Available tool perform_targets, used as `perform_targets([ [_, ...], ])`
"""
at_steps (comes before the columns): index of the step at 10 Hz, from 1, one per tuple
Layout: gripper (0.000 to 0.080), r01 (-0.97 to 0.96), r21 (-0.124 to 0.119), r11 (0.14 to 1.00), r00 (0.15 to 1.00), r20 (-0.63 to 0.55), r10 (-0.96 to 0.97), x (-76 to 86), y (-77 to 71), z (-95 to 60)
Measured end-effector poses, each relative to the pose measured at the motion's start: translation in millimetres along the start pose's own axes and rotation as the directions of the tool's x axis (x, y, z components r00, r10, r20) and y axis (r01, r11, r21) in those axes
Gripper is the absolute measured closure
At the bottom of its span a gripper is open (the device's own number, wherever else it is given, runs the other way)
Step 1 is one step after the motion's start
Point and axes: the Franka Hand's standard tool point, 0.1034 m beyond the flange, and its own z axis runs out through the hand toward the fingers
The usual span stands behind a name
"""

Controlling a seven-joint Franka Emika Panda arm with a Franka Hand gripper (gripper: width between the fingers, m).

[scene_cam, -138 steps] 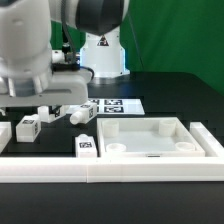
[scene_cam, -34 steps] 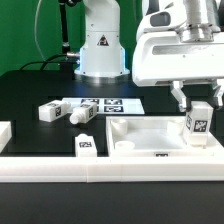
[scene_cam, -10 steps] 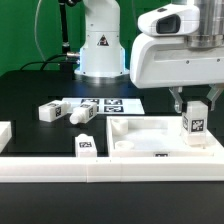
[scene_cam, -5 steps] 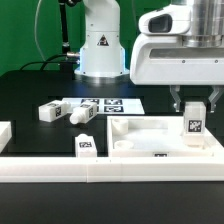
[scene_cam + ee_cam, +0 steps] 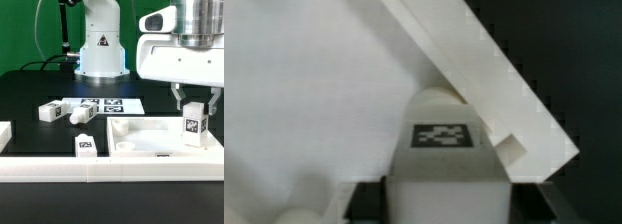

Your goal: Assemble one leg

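My gripper is shut on a leg, a small white peg with a black-and-white tag. It holds the leg upright at the corner of the white tray-like tabletop on the exterior view's right. The leg's lower end is inside that corner; I cannot tell how deep it sits. In the wrist view the leg stands between my dark fingers, close against the tabletop's raised rim. Two more legs lie on the black table, and a third lies by the tabletop's front left corner.
The marker board lies behind the tabletop. A white rail runs along the table's front edge. A white block sits at the exterior view's left edge. The robot base stands at the back.
The gripper has picked up the leg, moved far across to the tabletop's right corner and turned about its vertical axis. The loose legs have not moved.
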Motion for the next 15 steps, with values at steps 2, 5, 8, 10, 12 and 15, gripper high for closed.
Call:
perform_targets([
  [2, 0.0514, -0.145, 0.000, 0.989, 0.989, 0.000, 0.145, -0.8, -0.7, 0.0],
  [5, 0.0333, -0.137, -0.002, 0.991, 0.991, 0.000, 0.137, -1.1, -0.4, 1.0],
  [8, 0.0163, 0.068, -0.015, 0.998, 0.998, 0.001, -0.068, 0.1, -2.7, 3.5],
  [10, 0.0152, 0.192, -0.016, 0.981, 0.981, 0.002, -0.192, 0.6, -2.2, 3.6],
  [12, 0.0150, 0.392, -0.024, 0.920, 0.920, 0.002, -0.392, 0.6, -2.8, 2.9],
  [15, 0.0150, 0.662, -0.029, 0.749, 0.749, 0.005, -0.663, -0.7, -4.7, 3.1],
])
